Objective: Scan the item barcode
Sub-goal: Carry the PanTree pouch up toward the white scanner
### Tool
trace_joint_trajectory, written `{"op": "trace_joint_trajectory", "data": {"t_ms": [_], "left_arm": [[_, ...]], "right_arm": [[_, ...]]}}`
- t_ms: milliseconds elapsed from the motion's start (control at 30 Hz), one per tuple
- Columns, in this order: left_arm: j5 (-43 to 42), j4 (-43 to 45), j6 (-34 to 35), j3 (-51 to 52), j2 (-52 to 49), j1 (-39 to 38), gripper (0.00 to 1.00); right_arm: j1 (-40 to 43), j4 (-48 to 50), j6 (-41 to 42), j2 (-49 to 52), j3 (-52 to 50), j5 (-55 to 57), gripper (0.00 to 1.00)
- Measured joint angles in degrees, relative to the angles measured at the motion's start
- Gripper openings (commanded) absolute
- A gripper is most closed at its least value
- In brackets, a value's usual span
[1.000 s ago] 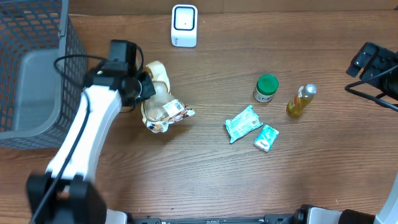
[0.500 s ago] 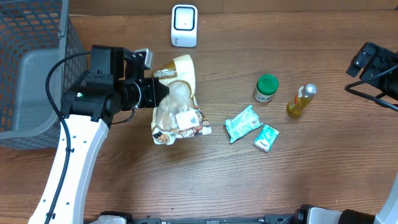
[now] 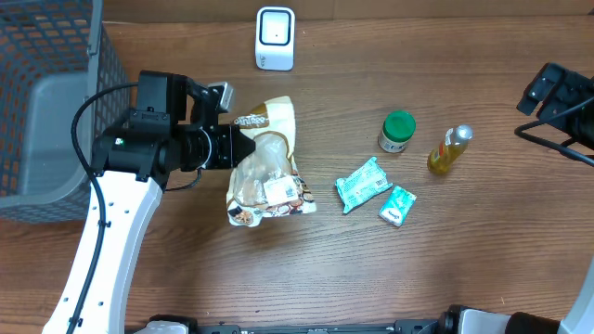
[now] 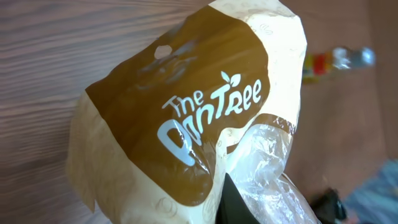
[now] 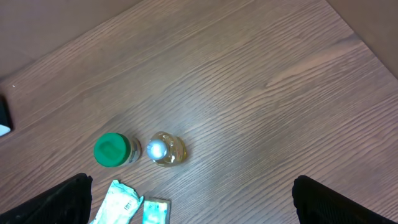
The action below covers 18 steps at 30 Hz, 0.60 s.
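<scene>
My left gripper [image 3: 238, 148] is shut on a snack bag [image 3: 267, 163], gripping its upper left edge and holding it above the table. The bag [image 4: 180, 106] is cream and brown with a clear plastic window. A white label with a printed code [image 3: 283, 190] faces up near its lower end. One dark finger [image 4: 239, 202] shows pressed against the plastic in the left wrist view. The white scanner [image 3: 275, 37] stands at the back of the table, apart from the bag. My right gripper [image 5: 191, 180] is open and holds nothing, at the far right.
A grey mesh basket [image 3: 107, 65] fills the back left corner. To the right lie a green-lidded jar [image 3: 398, 131], a small yellow bottle [image 3: 448, 150] and two teal packets [image 3: 364, 184] [image 3: 397, 205].
My left arm has raised the bag off the table and carried it a little to the right; the labelled end now hangs lower. The right arm has not moved.
</scene>
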<state>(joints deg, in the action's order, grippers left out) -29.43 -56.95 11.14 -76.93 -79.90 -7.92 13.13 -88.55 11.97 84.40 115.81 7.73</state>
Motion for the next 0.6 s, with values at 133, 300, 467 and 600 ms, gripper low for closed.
{"op": "trace_joint_trajectory", "data": {"t_ms": [133, 300, 467, 600], "left_arm": [[8.57, -2.75, 2.58, -5.33, -0.46, -0.2, 0.04], [17.38, -6.54, 3.63, -23.61, -4.9, -1.36, 0.04], [30.56, -2.12, 3.67, -37.53, -12.81, -5.07, 0.04], [43.74, 7.8, 1.62, -39.12, -18.71, -8.63, 0.04]], "right_arm": [[0.0, -0.02, 0.0, -0.02, 0.0, -0.02, 1.0], [0.0, -0.02, 0.0, 0.0, 0.0, 0.0, 1.0], [0.0, -0.02, 0.0, 0.0, 0.0, 0.0, 1.0], [0.0, 0.0, 0.02, -0.02, 0.0, 0.0, 1.0]]}}
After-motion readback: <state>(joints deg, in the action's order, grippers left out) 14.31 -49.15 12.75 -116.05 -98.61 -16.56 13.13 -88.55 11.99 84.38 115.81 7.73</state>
